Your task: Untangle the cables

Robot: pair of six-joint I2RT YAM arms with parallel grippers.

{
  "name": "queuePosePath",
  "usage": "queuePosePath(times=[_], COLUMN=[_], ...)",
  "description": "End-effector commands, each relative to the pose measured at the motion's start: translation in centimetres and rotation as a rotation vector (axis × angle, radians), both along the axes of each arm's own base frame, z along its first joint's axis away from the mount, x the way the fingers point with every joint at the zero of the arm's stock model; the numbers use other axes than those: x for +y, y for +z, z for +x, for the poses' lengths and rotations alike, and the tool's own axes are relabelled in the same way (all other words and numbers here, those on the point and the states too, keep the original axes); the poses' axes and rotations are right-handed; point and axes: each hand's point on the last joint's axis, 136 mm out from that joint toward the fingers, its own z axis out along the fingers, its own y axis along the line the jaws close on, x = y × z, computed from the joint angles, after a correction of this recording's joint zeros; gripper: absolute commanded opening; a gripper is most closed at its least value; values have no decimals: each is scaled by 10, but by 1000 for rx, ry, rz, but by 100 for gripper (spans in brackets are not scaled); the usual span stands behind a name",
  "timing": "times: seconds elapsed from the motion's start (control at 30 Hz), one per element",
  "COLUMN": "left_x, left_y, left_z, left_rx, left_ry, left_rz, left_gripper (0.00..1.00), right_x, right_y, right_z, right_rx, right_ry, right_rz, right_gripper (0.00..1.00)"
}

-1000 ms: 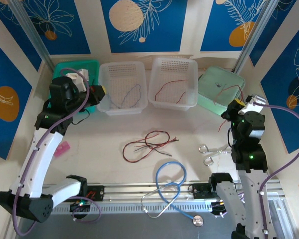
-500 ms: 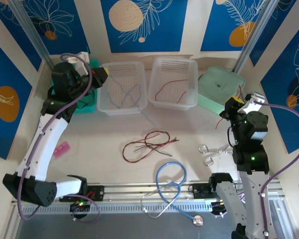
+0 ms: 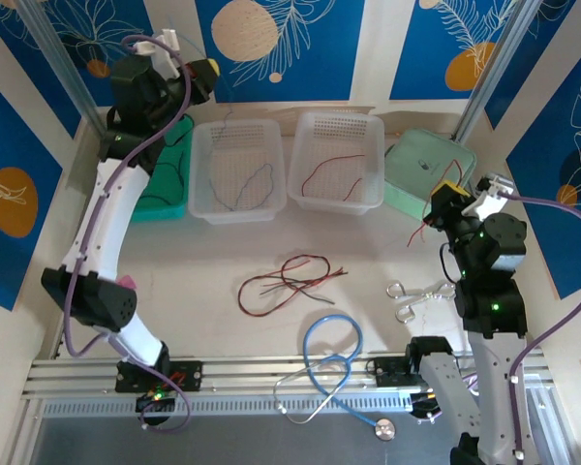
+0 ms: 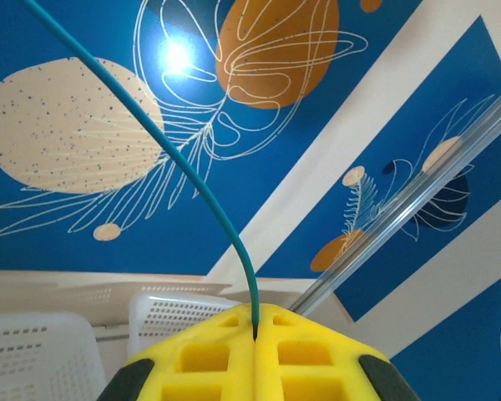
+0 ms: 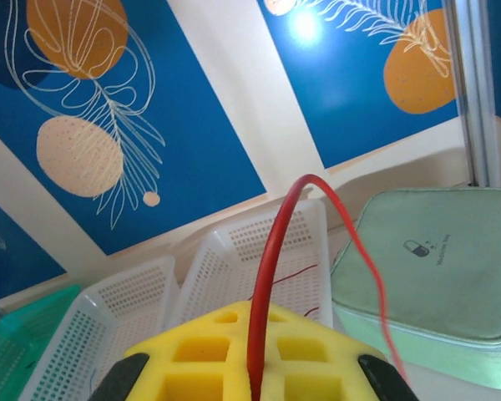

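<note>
A knot of red and black cables (image 3: pixel 289 281) lies mid-table. My left gripper (image 3: pixel 203 69) is raised high at the back left, shut on a grey-blue cable (image 4: pixel 194 182) that hangs down towards the left white basket (image 3: pixel 205 208), where another cable lies curled. My right gripper (image 3: pixel 445 197) is at the right, shut on a red cable (image 5: pixel 270 251) that arches over and dangles (image 3: pixel 421 232) by the pale green case (image 3: pixel 431 163). Another red cable (image 3: pixel 331 165) lies in the right white basket (image 3: pixel 366 199). A black cable (image 3: pixel 165 197) sits in the green basket (image 3: pixel 177 126).
A blue-tubed stethoscope (image 3: pixel 329 356) lies near the front rail. Metal scissors (image 3: pixel 414 294) rest beside the right arm. A pink object (image 3: pixel 128 281) peeks out behind the left arm. Patterned walls close in the back and sides.
My left arm has swung up and back from the green basket to high above the left white basket, drawing the grey-blue cable upward. My right gripper shifted slightly with the red cable.
</note>
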Motion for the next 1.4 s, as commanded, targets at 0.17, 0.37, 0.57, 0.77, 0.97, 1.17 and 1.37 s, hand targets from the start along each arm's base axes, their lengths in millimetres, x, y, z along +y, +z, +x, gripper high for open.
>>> queuePosePath(times=[0.17, 0.37, 0.57, 0.77, 0.97, 1.17, 1.37], left_x=[14, -7, -25, -43, -32, 8, 9], left_y=[-123, -225, -203, -115, -18, 4, -49], left_z=[76, 87, 81, 65, 50, 37, 40], left_rx=[195, 393, 315, 157, -39, -116, -41], left_ry=[152, 68, 54, 28, 82, 279, 259], left_rz=[176, 454, 374, 251, 190, 322, 361], left_gripper=[0, 0, 0, 0, 0, 0, 0], right_x=[22, 30, 29, 25, 27, 26, 21], right_y=[21, 79, 101, 85, 76, 72, 75], right_z=[-6, -35, -48, -41, -37, -38, -42], right_rx=[-48, -123, -171, -146, -125, -118, -142], right_ry=[116, 157, 149, 127, 135, 126, 103], right_rz=[33, 35, 6, 26, 37, 38, 29], right_gripper=[0, 0, 0, 0, 0, 0, 0])
